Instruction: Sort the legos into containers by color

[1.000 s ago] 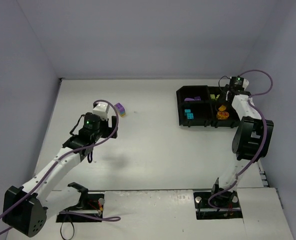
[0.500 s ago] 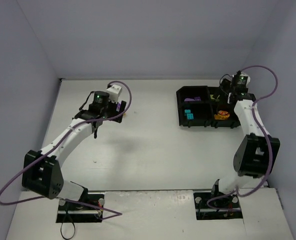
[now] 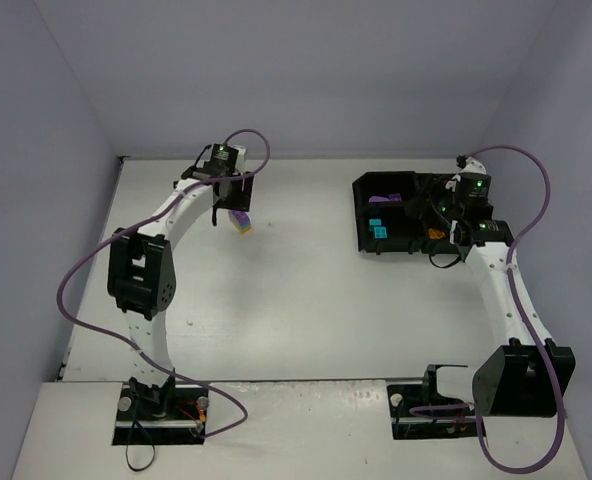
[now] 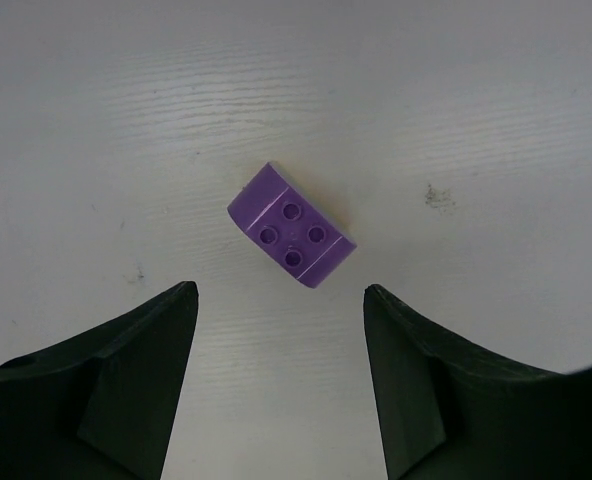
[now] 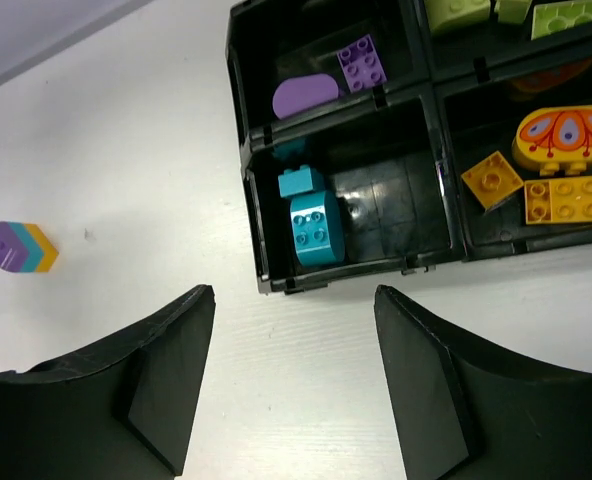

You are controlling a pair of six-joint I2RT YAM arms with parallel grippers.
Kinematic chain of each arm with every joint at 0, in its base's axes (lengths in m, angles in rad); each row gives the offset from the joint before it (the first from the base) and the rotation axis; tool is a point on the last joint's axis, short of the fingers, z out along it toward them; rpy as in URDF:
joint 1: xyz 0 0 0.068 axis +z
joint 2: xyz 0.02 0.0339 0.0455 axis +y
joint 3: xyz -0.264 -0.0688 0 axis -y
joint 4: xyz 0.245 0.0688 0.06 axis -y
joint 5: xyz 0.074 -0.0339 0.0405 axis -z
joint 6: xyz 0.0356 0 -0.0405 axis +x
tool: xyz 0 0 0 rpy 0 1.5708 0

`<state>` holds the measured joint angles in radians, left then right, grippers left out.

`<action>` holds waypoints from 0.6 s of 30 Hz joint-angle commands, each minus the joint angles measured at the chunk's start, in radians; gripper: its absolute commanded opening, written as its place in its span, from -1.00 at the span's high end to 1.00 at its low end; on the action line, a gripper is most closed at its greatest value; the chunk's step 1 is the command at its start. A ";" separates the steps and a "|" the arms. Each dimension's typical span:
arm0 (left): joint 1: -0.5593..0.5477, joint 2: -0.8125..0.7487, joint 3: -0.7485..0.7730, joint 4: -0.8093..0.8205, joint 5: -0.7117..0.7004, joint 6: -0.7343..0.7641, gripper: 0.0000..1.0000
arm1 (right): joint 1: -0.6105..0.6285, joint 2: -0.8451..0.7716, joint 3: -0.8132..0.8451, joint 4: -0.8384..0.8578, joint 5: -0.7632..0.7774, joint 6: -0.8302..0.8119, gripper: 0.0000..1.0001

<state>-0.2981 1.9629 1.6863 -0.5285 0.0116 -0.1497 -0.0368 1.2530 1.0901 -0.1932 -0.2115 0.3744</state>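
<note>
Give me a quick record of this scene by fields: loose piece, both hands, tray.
Loose piece: stacked brick, purple over cyan and orange, on the table
Left hand: open, poised over it, not touching
Right hand: open, empty, at the tray
Tray: purple bricks, lime bricks, cyan bricks, orange bricks, one colour per compartment

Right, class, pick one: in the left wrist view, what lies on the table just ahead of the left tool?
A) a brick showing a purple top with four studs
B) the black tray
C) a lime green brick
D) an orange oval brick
A: the left wrist view shows a purple brick with four studs on top, lying on the table just ahead of the open left tool, untouched.
</note>
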 commanded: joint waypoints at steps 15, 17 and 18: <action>-0.073 0.062 0.179 -0.217 -0.323 -0.663 -0.32 | 0.002 -0.053 -0.045 0.049 -0.043 -0.008 -0.23; -0.072 0.089 0.200 -0.229 -0.349 -0.676 -0.29 | 0.002 -0.061 -0.050 0.054 -0.049 -0.006 -0.23; -0.072 0.102 0.234 -0.252 -0.357 -0.679 -0.28 | 0.002 -0.064 -0.056 0.055 -0.052 -0.006 -0.23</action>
<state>-0.3721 2.0766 1.8313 -0.7376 -0.2596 -0.7574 -0.0364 1.2346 1.0382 -0.1928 -0.2413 0.3725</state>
